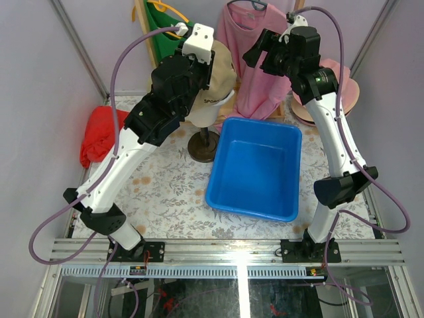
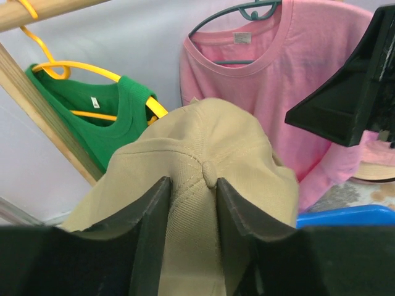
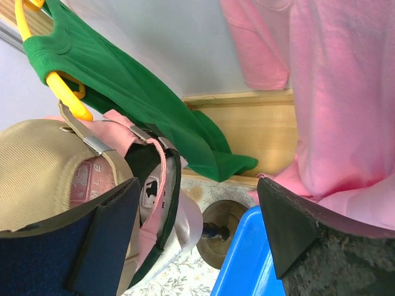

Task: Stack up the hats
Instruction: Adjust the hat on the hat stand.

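A stack of hats sits on a stand at the back of the table, with a tan cap (image 1: 222,69) on top. In the left wrist view my left gripper (image 2: 192,185) is shut on a fold of the tan cap (image 2: 203,142), right at its crown button. The right wrist view shows the stack from the side: the tan cap (image 3: 37,166) over pink (image 3: 123,132), dark and white layers. My right gripper (image 3: 197,188) hangs open beside the stack, nothing between its fingers. From above, the right gripper (image 1: 264,56) is in front of the pink shirt. Another pink hat (image 1: 348,89) lies at the back right.
A blue bin (image 1: 255,165) stands mid-table, right of the stand's round base (image 1: 203,147). A red cloth bundle (image 1: 99,136) lies at the left edge. A green top (image 2: 92,114) and a pink shirt (image 2: 290,74) hang on a wooden rack behind.
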{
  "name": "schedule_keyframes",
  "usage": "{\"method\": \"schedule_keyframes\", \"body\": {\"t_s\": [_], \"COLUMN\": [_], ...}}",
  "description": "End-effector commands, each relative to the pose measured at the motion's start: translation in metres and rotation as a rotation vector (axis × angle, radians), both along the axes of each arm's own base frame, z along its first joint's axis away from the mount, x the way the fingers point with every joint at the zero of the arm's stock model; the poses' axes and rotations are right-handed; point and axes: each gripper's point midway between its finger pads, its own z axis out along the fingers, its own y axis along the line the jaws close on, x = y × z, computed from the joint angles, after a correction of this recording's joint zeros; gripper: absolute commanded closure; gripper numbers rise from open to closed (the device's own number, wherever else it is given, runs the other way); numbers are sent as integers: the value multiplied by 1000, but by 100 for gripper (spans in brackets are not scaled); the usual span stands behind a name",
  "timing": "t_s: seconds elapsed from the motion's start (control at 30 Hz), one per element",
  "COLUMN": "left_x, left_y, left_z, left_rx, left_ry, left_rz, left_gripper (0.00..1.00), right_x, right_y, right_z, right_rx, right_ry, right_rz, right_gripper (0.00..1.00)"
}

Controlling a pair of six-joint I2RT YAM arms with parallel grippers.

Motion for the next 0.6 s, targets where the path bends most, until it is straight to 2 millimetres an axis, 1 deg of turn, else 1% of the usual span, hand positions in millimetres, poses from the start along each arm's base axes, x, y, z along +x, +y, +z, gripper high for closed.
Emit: {"method": "schedule_keyframes", "body": {"t_s": [0.0, 0.1, 0.17, 0.27, 0.37, 0.43, 0.57], "left_x": [7, 10, 12, 11, 8, 7, 6], "left_y": [-3, -7, -7, -5, -1, 2, 6], "left_z": [13, 12, 12, 21, 33, 41, 53], "left_rx": [0, 0, 0, -23, -51, -64, -115], "left_ry": [-66, -71, -75, -100, -128, -140, -159], "left_rz": [22, 16, 19, 26, 36, 43, 47], "left_gripper": [74, 86, 91, 91, 88, 88, 85], "right_x": [-2, -2, -2, -2, -2, -2, -3], "right_y": [-12, -16, -18, -18, -20, -20, -16], "right_z": [40, 43, 45, 46, 47, 48, 51], "right_rx": [16, 15, 15, 13, 12, 13, 23], "right_ry": [-116, -121, -125, -128, -130, -132, -136], "right_rz": [-31, -39, -43, -44, -46, -45, -27], "right_gripper": [16, 16, 16, 16, 16, 17, 17]}}
